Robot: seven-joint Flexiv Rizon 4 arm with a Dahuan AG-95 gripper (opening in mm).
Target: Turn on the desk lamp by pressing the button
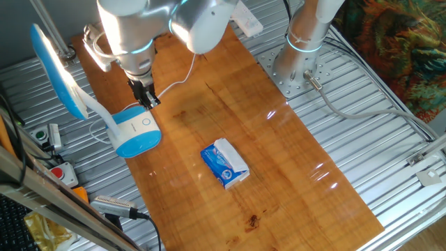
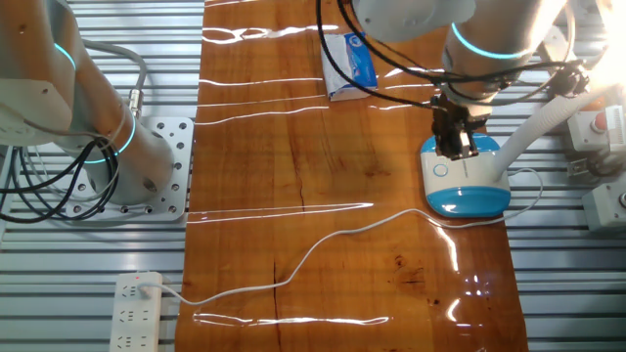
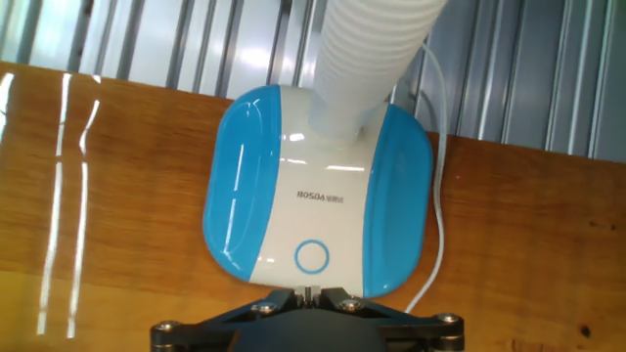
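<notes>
A: Desk lamp [image 1: 132, 129] status? Base sits on the wooden tabletop [image 1: 279, 160] near its edge, neck curving up to the blue-backed head [image 1: 57, 70] out over the slatted metal frame.

B: Confirmed. Button [image 3: 311, 257] is the blue ring on the white strip of the base. Hand view has it almost dead center, just ahead of the fingertips.

A: Gripper [image 2: 458, 145]?

B: Over the base, pointing down at it. The hand view shows the 2 fingertips touching each other, so closed, nothing held. Contact with the base: none.

A: Lamp lit?

B: Bright glow visible at the head, along the edge of its blue back. I'd judge it already on.

A: Progress?

B: Approach and alignment look done. Left: moving the gripper away. Call it past halfway.

A: Obstructions?

B: None near. Blue-white packet [image 1: 225, 164] lies well apart, mid-table. White cord [image 2: 323, 249] trails from the base across the wood to a power strip [image 2: 137, 311]; it is clear of the gripper.
</notes>
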